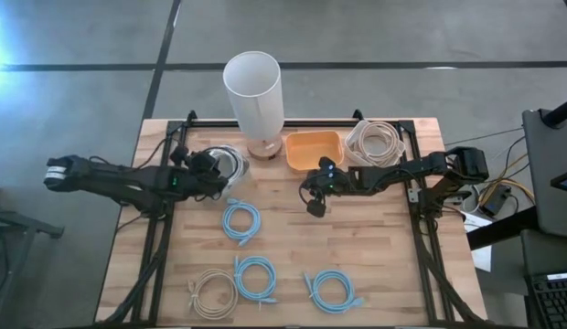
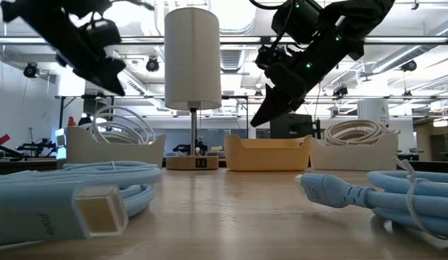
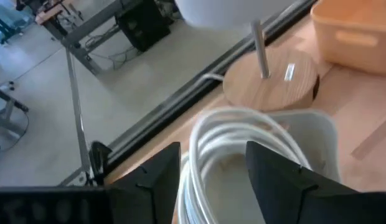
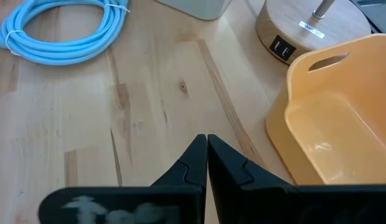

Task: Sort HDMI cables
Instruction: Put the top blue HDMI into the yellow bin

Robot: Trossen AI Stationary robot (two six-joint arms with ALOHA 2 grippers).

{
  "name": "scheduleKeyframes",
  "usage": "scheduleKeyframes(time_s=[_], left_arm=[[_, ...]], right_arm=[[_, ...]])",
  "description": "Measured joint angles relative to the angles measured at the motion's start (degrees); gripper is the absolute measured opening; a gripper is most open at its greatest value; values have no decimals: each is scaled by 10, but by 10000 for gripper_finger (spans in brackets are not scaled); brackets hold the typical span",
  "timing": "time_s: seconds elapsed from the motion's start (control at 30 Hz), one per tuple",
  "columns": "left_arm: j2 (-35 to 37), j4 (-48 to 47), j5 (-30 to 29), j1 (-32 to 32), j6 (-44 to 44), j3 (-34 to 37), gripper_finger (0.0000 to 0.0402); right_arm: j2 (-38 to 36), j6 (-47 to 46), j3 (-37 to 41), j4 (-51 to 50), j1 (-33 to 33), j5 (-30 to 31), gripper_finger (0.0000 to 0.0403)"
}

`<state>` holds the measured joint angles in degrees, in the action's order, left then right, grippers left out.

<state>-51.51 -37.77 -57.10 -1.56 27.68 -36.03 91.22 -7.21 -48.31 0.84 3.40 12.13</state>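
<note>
My left gripper (image 1: 213, 172) (image 3: 213, 148) hovers open above a white bin (image 3: 324, 127) that holds a white cable coil (image 3: 208, 134) (image 1: 232, 161). My right gripper (image 1: 315, 206) (image 4: 207, 140) is shut and empty, raised over bare wood just in front of the empty orange bin (image 4: 342, 124) (image 1: 314, 149). Three light blue coils (image 1: 240, 220) (image 1: 256, 277) (image 1: 332, 291) and one beige coil (image 1: 213, 291) lie flat on the table. More beige coils (image 1: 375, 142) sit in the bin at the far right.
A lamp with a white shade (image 1: 253, 91) stands on a round wooden base (image 3: 271, 81) between the white and orange bins. The three bins line the far edge. Open wood lies between the grippers and the coils near the front edge.
</note>
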Motion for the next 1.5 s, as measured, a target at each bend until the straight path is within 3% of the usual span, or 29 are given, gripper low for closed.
scheduleKeyframes(time_s=[0.13, 0.33, 0.6, 0.83, 1.27, 1.5], left_arm=[[0, -27, 3, 0, -16, -42, 190], [0, -25, 57, 0, -53, -74, 190], [0, -23, 134, 0, -53, -55, 190], [0, -21, 144, 0, -51, -41, 191], [0, -12, 150, 0, -49, -40, 191], [0, 38, 239, 0, -73, -40, 191]], right_arm=[[0, 4, 0, 2, -1, 30, 8], [0, 8, 0, 27, 0, 48, 8], [0, -14, 0, 44, 0, 63, 8], [-1, 63, 0, 84, 0, 63, 8], [15, 43, -2, 84, 4, 15, 8], [28, 27, -41, 20, 4, -18, 9]])
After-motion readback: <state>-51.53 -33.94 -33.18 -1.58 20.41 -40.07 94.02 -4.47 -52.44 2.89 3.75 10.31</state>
